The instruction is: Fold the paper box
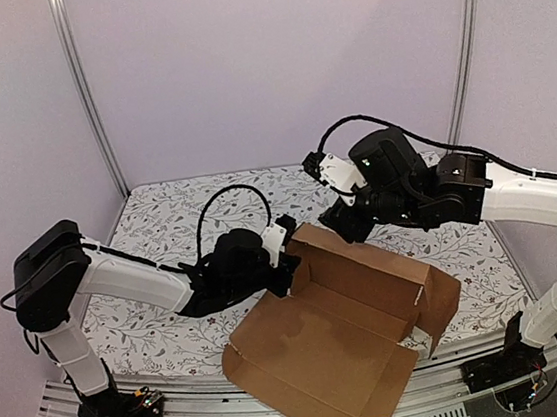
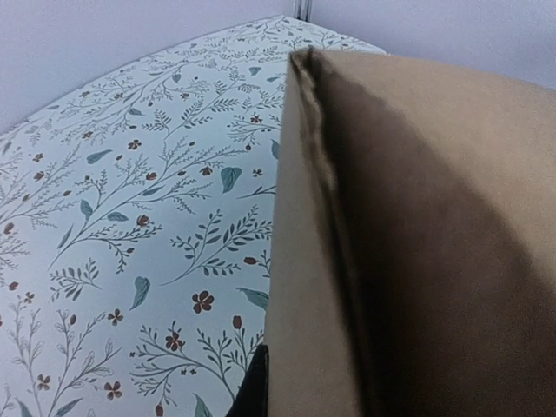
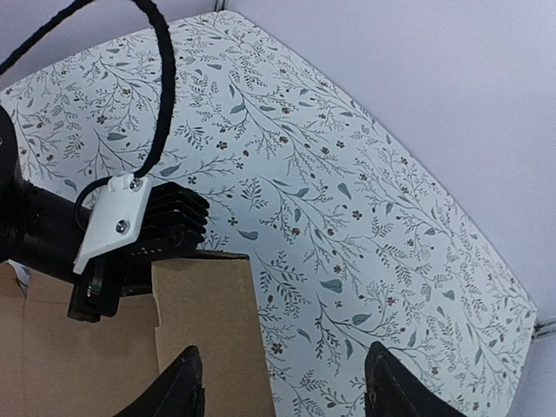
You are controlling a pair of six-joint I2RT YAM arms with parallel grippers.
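The paper box (image 1: 337,328) is a brown cardboard sheet, partly folded, with its back and right walls raised and a wide flap lying toward the table's front edge. My left gripper (image 1: 287,255) is shut on the box's upright left flap. In the left wrist view that flap (image 2: 408,243) fills the right half, with one dark finger (image 2: 254,389) against its outer face and the other finger hidden. My right gripper (image 1: 345,223) is open and empty, just above the box's back left corner. In the right wrist view its jaws (image 3: 282,356) stand wide apart over the flap's top (image 3: 204,321).
The table (image 1: 179,215) has a white cloth with a floral print. The left arm's wrist (image 3: 130,228) and its black cable (image 3: 161,95) lie close to my right gripper. Purple walls and metal posts (image 1: 90,99) enclose the back and sides.
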